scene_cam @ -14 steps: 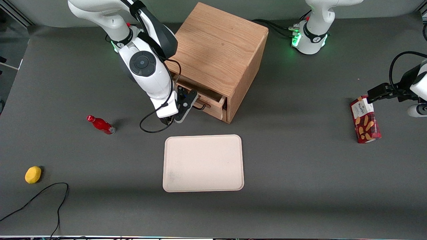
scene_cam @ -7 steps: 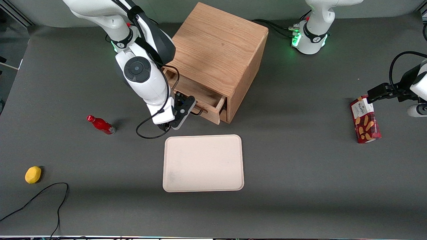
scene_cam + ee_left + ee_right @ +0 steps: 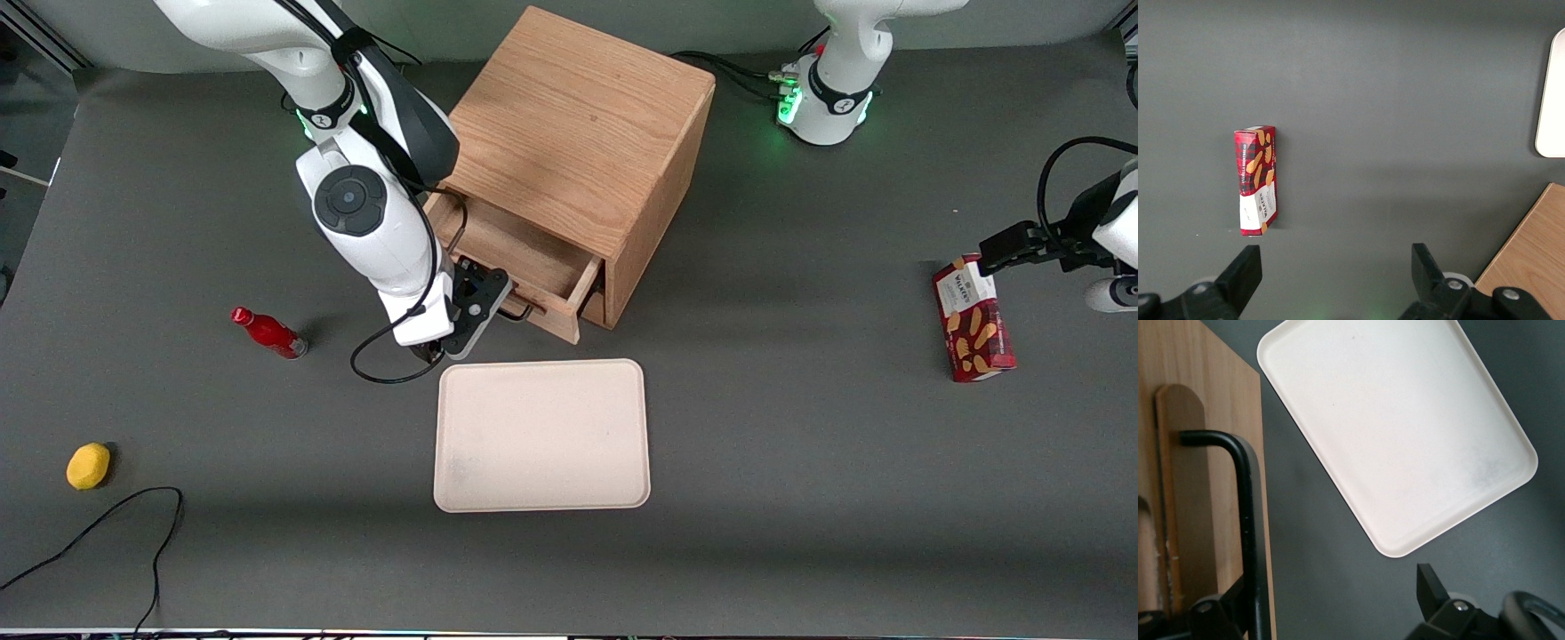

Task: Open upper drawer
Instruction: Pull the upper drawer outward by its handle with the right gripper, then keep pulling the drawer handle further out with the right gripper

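Note:
The oak cabinet point(image 3: 578, 133) stands at the back middle of the table. Its upper drawer point(image 3: 524, 258) is pulled partway out toward the front camera, and its bare wooden inside shows. My right gripper point(image 3: 487, 300) is at the drawer front, over the black wire handle point(image 3: 520, 311). In the right wrist view the gripper point(image 3: 1328, 603) is open, its fingers wide apart. The handle point(image 3: 1248, 520) runs right beside one finger point(image 3: 1218, 613), in front of the wooden drawer front point(image 3: 1211, 420). Nothing is clamped between the fingers.
A beige tray point(image 3: 542, 436) lies just in front of the drawer, nearer the front camera, also in the wrist view point(image 3: 1398, 427). A red bottle point(image 3: 268, 332) and a yellow lemon point(image 3: 88, 466) lie toward the working arm's end. A cookie box point(image 3: 972, 318) lies toward the parked arm's end.
The upper drawer has slid farther out of the cabinet toward the front camera. My gripper and wrist have moved the same way with the handle.

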Available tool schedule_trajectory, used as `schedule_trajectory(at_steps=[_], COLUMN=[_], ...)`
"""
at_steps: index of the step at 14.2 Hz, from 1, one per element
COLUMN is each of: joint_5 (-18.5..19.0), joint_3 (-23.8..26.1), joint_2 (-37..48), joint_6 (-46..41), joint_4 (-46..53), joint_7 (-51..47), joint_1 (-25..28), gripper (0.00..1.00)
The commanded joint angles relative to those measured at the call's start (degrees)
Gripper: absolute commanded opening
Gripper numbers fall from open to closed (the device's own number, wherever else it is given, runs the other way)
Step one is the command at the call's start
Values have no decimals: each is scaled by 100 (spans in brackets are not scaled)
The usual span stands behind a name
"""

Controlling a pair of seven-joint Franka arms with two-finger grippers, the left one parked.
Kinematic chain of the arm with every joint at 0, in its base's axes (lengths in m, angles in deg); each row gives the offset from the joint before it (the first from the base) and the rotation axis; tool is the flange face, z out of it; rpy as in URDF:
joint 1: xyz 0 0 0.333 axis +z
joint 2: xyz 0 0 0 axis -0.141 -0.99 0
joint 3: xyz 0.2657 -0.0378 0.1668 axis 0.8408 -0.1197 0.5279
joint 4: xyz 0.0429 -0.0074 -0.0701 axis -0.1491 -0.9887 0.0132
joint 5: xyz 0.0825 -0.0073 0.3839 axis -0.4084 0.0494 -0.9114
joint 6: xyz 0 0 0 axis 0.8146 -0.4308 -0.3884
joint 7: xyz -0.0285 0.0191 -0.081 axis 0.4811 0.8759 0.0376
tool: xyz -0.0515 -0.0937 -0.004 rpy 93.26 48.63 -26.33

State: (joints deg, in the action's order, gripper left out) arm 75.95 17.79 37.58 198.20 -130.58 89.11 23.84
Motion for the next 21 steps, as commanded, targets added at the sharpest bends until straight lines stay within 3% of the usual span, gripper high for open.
schedule_trajectory(at_steps=[1, 21], joint_5=[67, -12], joint_3=[-28, -309], joint_2=[-212, -537], joint_6=[-27, -457], joint_4=[295, 954], joint_7=[172, 382], joint_1=[-1, -168], gripper=[100, 100])
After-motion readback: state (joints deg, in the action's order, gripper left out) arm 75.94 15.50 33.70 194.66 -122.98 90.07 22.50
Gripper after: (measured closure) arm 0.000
